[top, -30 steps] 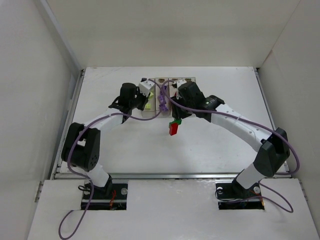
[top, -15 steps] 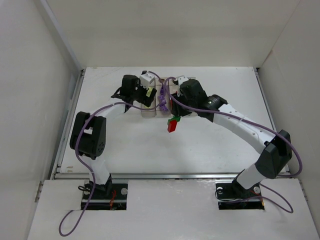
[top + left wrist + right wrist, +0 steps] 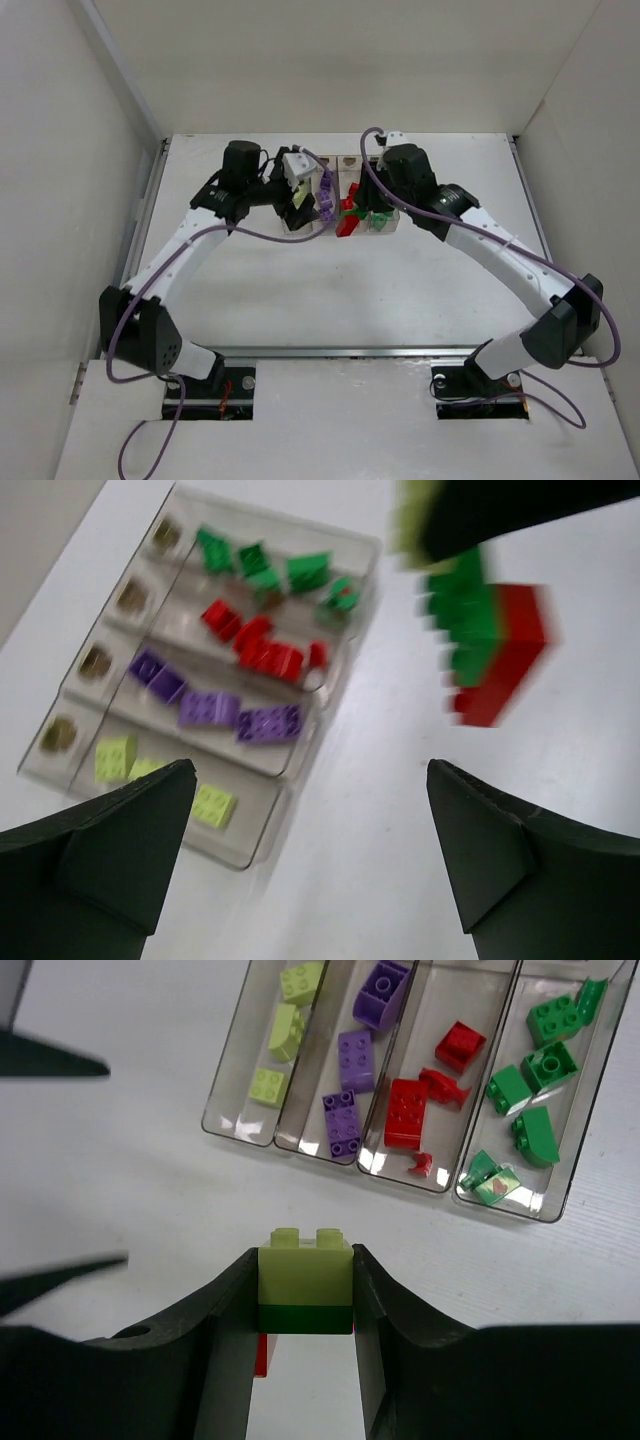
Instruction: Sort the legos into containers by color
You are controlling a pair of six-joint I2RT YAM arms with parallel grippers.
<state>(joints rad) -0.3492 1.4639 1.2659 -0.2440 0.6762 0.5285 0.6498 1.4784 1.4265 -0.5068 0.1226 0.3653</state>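
My right gripper point(image 3: 305, 1305) is shut on a small stack of legos point(image 3: 305, 1285): a pale yellow-green brick on top, a dark green one under it, and a red one showing below. It hangs above the table just in front of the containers point(image 3: 238, 1132). From above, the stack point(image 3: 346, 222) hangs at the front edge of the containers point(image 3: 348, 161). The four bins hold yellow-green, purple, red and green legos, one colour each. My left gripper point(image 3: 310, 865) is open and empty over the left end of the containers point(image 3: 95, 662). The held stack point(image 3: 492, 650) shows blurred at upper right there.
White walls enclose the table on three sides. The left gripper's dark fingers point(image 3: 55, 1060) reach into the left edge of the right wrist view, close to the yellow-green bin. Both arms meet near the containers at the back of the table.
The left gripper has opened and risen higher above the bins as its arm stretched out. The right gripper has carried the stack away from me, up to the bins' front edge.
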